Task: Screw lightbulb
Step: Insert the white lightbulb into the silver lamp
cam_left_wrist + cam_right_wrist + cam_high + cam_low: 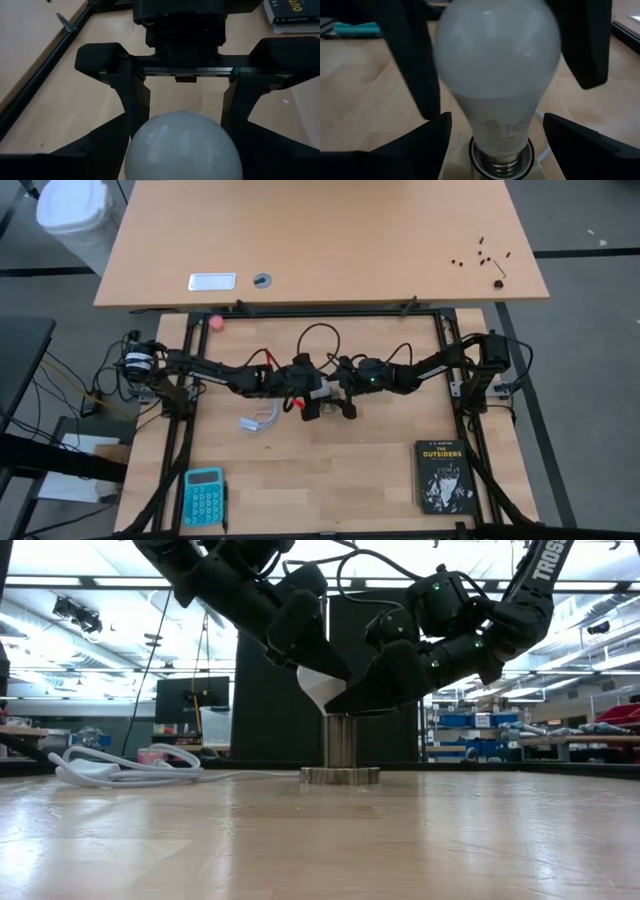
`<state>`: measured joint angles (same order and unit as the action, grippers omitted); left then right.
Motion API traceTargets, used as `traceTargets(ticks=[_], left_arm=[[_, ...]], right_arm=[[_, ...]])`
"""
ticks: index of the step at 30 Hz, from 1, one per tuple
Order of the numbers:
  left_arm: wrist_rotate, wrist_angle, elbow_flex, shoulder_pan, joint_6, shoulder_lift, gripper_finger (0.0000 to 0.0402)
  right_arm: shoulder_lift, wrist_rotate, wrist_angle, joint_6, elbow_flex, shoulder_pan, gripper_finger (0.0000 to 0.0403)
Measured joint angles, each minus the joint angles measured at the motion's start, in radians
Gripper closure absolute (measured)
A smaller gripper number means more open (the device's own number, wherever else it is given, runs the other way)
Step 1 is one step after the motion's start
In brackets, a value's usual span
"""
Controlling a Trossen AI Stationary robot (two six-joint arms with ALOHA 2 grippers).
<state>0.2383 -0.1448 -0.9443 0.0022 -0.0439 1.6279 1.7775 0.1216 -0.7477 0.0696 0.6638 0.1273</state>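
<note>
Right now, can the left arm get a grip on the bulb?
Probably yes. The left hand already straddles the bulb, its fingers open on either side, and nothing blocks them. The right hand brackets the neck lower down.

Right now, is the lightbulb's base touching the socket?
Touching. The right wrist view shows the lightbulb's screw base seated inside the socket collar, no gap visible.

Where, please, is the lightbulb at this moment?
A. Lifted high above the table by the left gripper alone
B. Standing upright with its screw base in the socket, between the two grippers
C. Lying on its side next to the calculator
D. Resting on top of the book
B: the lightbulb stands base-down in the socket, with the left gripper and the right gripper on either side of it.
</note>
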Motion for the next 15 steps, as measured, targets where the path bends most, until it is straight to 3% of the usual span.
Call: traceTargets(ticks=[9, 15], left_arm=[[-0.051, 0.005, -0.027, 0.026, -0.04, 0.0, 0.0108], [-0.075, 0.013, -0.066, 0.038, -0.043, 0.012, 0.0104]], right_arm=[[0.001, -0.024, -0.161, -0.03, -0.083, 0.016, 0.0079], [0.001, -0.024, -0.165, -0.028, -0.064, 0.006, 0.0079]])
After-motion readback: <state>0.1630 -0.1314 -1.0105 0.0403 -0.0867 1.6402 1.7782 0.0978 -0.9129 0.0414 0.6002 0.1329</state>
